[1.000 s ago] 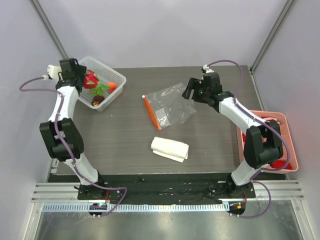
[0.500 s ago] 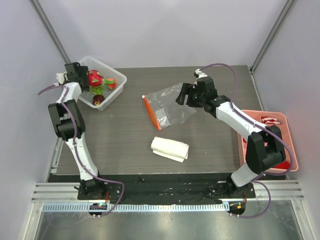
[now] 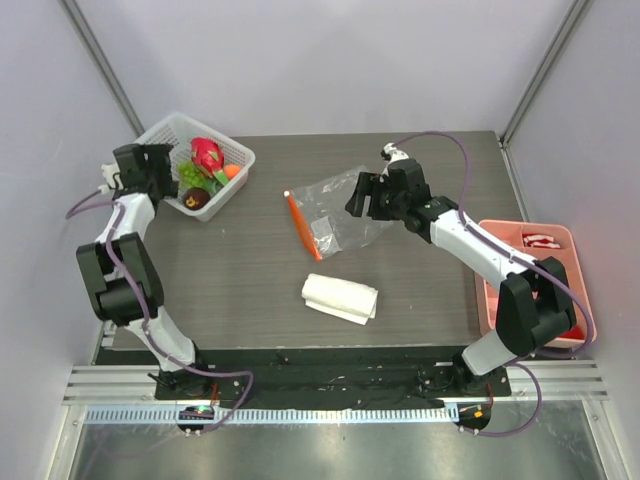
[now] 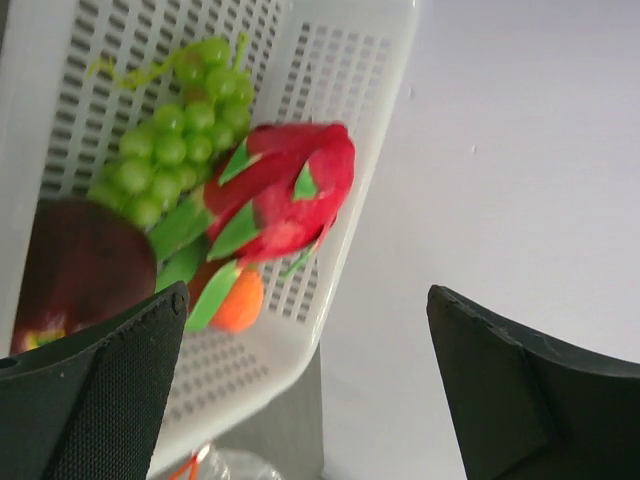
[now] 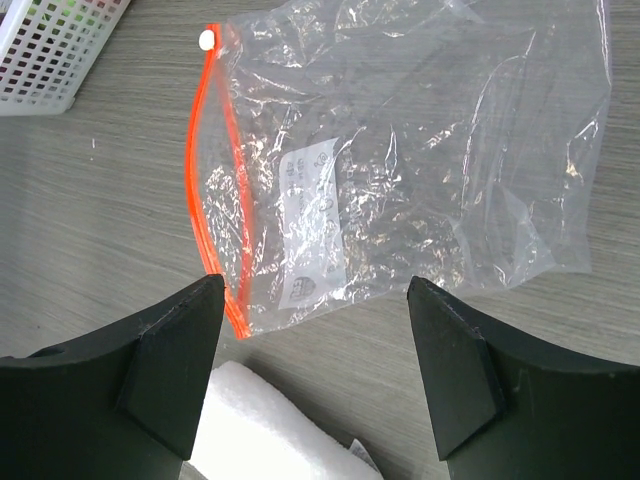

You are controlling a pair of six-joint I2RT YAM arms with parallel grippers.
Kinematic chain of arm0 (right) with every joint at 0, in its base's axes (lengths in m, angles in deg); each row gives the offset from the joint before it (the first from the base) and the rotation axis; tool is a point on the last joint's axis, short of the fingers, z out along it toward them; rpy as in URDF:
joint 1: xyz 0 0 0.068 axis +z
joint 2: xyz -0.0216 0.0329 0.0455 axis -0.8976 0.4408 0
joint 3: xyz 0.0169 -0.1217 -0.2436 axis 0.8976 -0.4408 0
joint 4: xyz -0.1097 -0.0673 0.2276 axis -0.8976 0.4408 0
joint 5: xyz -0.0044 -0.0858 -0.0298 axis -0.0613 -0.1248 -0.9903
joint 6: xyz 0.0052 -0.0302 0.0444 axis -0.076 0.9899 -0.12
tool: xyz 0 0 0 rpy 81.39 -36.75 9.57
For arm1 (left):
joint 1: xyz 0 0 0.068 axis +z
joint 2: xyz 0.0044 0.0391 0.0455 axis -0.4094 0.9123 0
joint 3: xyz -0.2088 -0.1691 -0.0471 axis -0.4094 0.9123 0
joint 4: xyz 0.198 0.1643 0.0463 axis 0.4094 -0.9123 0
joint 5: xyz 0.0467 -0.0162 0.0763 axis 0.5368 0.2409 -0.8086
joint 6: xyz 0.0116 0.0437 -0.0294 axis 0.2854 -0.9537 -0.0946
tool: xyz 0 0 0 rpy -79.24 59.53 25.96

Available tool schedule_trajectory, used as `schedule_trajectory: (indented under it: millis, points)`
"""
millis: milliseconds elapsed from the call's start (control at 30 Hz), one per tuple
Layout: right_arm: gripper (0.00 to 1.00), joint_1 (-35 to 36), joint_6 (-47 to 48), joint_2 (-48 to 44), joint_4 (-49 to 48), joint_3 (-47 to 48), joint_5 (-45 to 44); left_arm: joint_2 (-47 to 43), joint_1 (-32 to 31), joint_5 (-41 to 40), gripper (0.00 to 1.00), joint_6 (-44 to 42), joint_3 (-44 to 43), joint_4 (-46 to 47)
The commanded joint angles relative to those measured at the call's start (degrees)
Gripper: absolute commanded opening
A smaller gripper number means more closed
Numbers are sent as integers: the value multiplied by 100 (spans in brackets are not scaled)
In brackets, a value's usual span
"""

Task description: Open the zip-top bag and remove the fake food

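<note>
Spread at the white basket's 9 o'clock, the left gripper could clip it, spilling the dragon fruit; the right gripper hovers spread over the zip-top bag.

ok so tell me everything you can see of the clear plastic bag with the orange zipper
The clear, crinkly zip-top plastic bag lies flat on the dark wood-grain table and looks empty. An orange-red zipper strip runs along one edge, its two tracks seemingly parted, with a white slider at one end. A white printed label shows on it. The open right gripper hovers above, not touching.
</note>
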Motion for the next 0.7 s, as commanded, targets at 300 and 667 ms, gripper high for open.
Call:
schedule_trajectory:
  millis: [300,667]
  points:
    - [86,109,-629,-1151,23,-928,-31,-4140,-2396,563,100,-1704,3317,-5]
    - [100,118,-1139,-3610,-91,-2801,-1103,-6875,-4701,886,100,-3103,5358,856]
